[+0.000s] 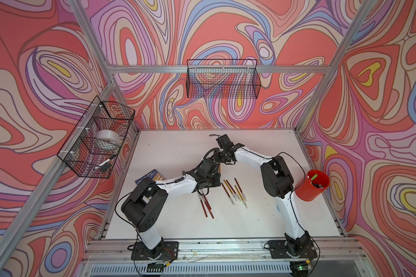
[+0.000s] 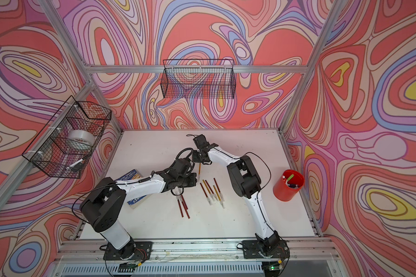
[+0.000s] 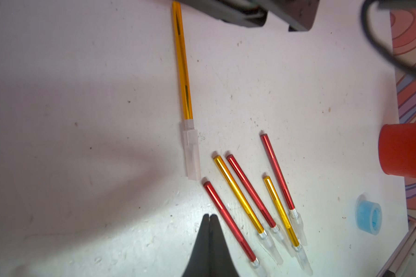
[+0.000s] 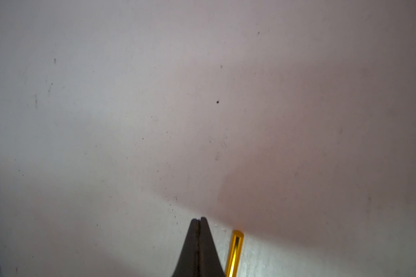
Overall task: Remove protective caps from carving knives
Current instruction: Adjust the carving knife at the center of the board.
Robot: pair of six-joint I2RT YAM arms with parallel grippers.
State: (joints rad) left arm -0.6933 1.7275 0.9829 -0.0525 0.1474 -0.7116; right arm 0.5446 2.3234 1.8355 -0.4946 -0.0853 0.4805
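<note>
Top view: a yellow knife (image 2: 199,170) lies flat on the table (image 2: 154,148); both sets of jaws are hidden here.

Left wrist view: the left gripper (image 3: 210,217) is closed on nothing. The yellow knife's cap (image 3: 192,156) lies ahead of the tips, apart from them, with five knives (image 3: 238,193) just beside them.

Right wrist view: the right gripper (image 4: 199,219) is closed and empty, and the yellow handle end lies just beside its tips.

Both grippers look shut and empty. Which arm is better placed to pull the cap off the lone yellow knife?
Probably left: the left gripper sits near the cap on the lone yellow knife, while the right gripper sits beside its bare handle end, suited to holding.
</note>
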